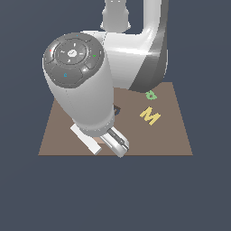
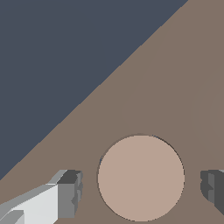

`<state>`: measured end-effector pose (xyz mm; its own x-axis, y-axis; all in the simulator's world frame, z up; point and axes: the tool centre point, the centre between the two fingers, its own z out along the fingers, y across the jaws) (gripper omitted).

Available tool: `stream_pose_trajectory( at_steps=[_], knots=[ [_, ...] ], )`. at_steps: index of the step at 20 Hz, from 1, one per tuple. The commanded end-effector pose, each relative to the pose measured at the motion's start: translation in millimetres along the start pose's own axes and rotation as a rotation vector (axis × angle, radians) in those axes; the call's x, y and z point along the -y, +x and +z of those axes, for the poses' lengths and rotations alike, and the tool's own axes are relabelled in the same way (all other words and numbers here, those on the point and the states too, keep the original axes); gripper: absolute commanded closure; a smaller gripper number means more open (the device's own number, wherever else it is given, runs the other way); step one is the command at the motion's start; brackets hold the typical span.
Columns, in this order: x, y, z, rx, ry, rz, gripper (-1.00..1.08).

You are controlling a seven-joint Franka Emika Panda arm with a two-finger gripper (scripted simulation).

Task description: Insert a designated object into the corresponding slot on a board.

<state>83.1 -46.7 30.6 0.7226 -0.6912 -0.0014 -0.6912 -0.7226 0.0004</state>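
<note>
Disc: flat, round, light pinkish-tan, matte; lies on the board midway between the two fingertips, touching neither. A thin dark arc shows along part of its rim; whether it sits in the slot I cannot tell.
Board: flat brown rectangular panel, plain surface; in the wrist view its edge runs diagonally against the dark blue ground.
Arm: white and grey, bent forward over the board's near part on the exterior view's left, wrist pointing steeply down.
Gripper: released, jaws spread wide on either side of the disc; dark grey blocky pads on a light grey finger.
Exterior view only: yellow letter M, green letter behind it, a small dark shape by the arm; the disc is partly hidden by the arm.
Wrist view: the whole disc and both fingertips.
</note>
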Motion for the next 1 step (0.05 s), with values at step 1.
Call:
stream_pose_trajectory(
  at_steps=[1],
  knots=[
    [0.0, 0.0, 0.0, 0.000, 0.000, 0.000, -0.92]
  ],
)
